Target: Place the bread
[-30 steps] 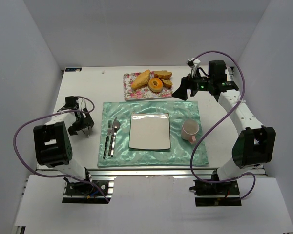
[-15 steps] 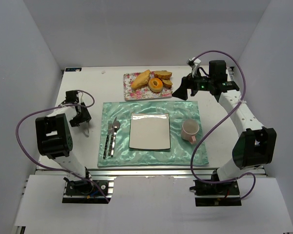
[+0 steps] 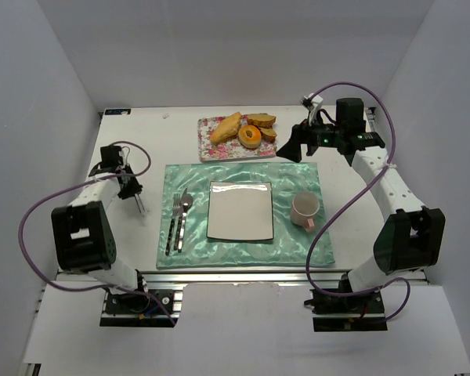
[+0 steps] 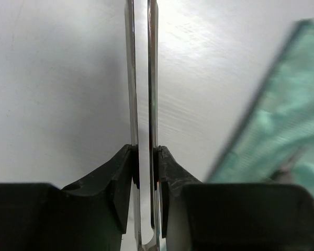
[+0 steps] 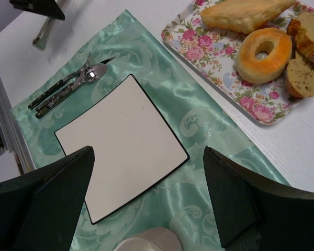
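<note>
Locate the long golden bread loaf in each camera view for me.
Top external: the bread lies on the floral tray, far centre.
Left wrist: not in it.
Right wrist: upper right, on that tray.
Shared landmark: the green placemat, seen in all three.

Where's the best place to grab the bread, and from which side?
Across its thick middle, from above, jaws spanning the short width. The bread lies flat and slanted at the tray's left end, its ends taper, and the ring sits close beside.
</note>
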Robot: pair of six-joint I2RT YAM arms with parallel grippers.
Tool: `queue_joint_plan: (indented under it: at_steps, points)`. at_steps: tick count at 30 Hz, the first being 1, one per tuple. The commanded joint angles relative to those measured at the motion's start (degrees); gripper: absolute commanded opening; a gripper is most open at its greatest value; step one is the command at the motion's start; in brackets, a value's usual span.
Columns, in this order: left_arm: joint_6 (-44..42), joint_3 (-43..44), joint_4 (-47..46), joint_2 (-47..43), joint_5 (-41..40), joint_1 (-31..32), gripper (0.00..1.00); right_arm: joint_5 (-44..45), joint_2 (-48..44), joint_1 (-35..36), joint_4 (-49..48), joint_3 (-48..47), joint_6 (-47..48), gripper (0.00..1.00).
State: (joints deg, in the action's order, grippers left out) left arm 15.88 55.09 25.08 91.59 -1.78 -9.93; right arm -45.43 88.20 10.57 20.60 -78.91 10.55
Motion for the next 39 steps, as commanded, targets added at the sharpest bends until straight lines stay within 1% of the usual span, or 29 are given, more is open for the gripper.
queue_joint_plan:
  at_steps: [1,4,5,7,8,9,12,15,20,21,26,29,30,33,38,39]
  points:
    - [1.96,3.52,1.01,-9.4,7.84,2.37,0.31,-0.89,-2.07,-0.11,-1.79,0.95,-0.53,0.89]
    - [2.49,7.83,4.44,-11.78,11.62,5.09,0.33,-0.89,-2.25,-0.11,-2.32,1.22,-0.88,0.89]
    - [2.58,9.67,5.49,-12.22,13.1,6.32,0.37,-0.89,-2.33,-0.2,-2.49,1.31,-0.97,0.89]
    - [2.93,11.35,6.12,-12.66,14.87,7.47,0.4,-0.89,-2.42,-0.28,-2.67,1.48,-1.05,0.89]
    - [3.02,12.31,6.47,-12.4,16.01,7.91,0.44,-0.98,-2.42,-0.37,-2.76,1.57,-1.23,0.89]
    - [3.02,13.1,6.65,-11.97,18.19,8.78,0.45,-0.98,-2.34,-0.46,-3.02,1.74,-1.32,0.89]
    - [3.1,17.75,7.09,-9.33,22.15,11.15,0.45,-1.33,-2.51,-0.72,-3.63,2.27,-1.93,0.89]
    - [2.93,20.4,6.47,-6.26,24.97,12.92,0.46,-1.42,-3.04,-0.99,-3.73,2.62,-2.02,0.89]
    - [1.97,27.87,7.34,-0.99,26.65,15.99,0.49,-1.24,-4.18,-1.6,-3.99,3.68,-1.84,0.89]
    - [1.53,29.18,7.87,1.02,26.74,16.43,0.51,-1.41,-4.27,-1.69,-3.99,3.94,-1.93,0.89]
    - [-0.85,35.95,11.65,5.79,25.08,18.8,0.55,-1.42,-5.06,-2.39,-4.69,5.26,-2.28,0.89]
    - [-2.6,38.5,13.93,8.51,22.36,20.56,0.56,-1.59,-5.23,-2.74,-4.95,5.7,-2.46,0.89]
    - [-4.0,40.6,14.55,9.21,21.56,21.0,0.56,-1.68,-5.23,-2.83,-5.04,5.7,-2.55,0.89]
    - [-6.29,44.12,17.19,12.11,16.12,23.64,0.58,-1.86,-5.06,-2.92,-5.13,5.7,-2.72,0.89]
    - [-10.25,48.7,20.0,16.94,7.95,28.03,0.59,-2.12,-4.62,-3.1,-5.04,5.44,-2.9,0.89]
    - [-10.78,49.49,20.44,17.65,4.98,28.74,0.59,-2.03,-4.62,-3.1,-5.13,5.44,-2.81,0.89]
